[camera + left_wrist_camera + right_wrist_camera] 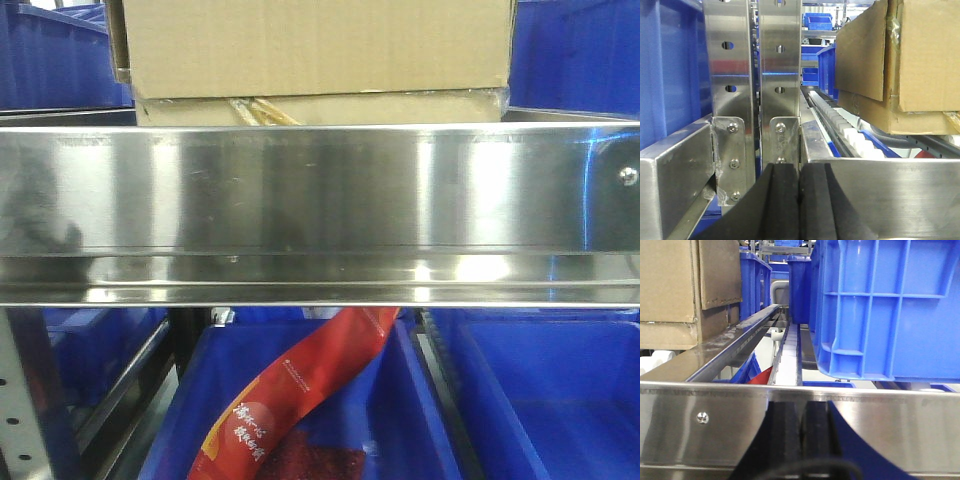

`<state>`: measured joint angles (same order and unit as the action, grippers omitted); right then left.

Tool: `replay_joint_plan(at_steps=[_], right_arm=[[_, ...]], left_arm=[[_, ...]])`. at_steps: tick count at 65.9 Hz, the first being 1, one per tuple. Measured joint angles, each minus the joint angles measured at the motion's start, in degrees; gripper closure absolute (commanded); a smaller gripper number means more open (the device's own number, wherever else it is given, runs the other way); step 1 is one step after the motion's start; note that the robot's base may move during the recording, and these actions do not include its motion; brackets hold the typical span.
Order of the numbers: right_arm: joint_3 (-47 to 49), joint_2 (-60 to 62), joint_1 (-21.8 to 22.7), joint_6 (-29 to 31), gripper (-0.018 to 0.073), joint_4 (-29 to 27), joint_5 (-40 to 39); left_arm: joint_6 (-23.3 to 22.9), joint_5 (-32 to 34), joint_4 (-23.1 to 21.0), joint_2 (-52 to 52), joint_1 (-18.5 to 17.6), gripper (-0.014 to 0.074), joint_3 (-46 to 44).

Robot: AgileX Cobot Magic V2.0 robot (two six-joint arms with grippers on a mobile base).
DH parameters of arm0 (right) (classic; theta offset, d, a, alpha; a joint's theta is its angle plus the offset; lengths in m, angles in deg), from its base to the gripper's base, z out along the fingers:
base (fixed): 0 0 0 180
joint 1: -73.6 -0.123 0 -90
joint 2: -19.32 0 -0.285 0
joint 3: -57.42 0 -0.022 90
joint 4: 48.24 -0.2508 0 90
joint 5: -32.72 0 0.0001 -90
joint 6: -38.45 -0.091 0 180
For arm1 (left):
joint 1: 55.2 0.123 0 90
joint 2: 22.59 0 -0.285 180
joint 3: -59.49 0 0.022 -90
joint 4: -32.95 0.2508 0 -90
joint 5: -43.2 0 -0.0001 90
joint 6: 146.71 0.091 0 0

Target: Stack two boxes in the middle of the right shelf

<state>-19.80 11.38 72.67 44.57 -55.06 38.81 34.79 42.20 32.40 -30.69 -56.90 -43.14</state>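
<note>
The tall box (315, 45) sits square on the flat box (320, 108), and both rest on the steel shelf (320, 200), behind its broad front lip. Their long sides run left to right along the lip, flush with each other at the front. From the left wrist view the stack (920, 65) shows its end, with an open strip of white rollers (840, 122) between it and the perforated uprights (755, 85). From the right wrist view a rail and a roller lane separate the stack from the blue crate (890, 310), which sits close to the lip. Below the shelf, a red packet (290, 400) lies in a blue bin (400, 420). The left gripper (799, 200) has its black pads pressed together, holding nothing. The right gripper (800, 440) likewise looks closed and empty, just before the lip.
</note>
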Motion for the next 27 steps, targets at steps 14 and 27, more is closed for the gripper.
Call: replay_joint_plan(at_steps=[14,27], right_arm=[[0.0,0.0,0.0,0.0,0.0711,0.0,0.0],[0.0,0.0,0.0,-0.1,0.0711,0.0,0.0]], left_arm=[[0.0,0.0,0.0,0.0,0.0,0.0708,0.0],[0.0,0.0,0.0,0.0,0.0,0.0708,0.0]])
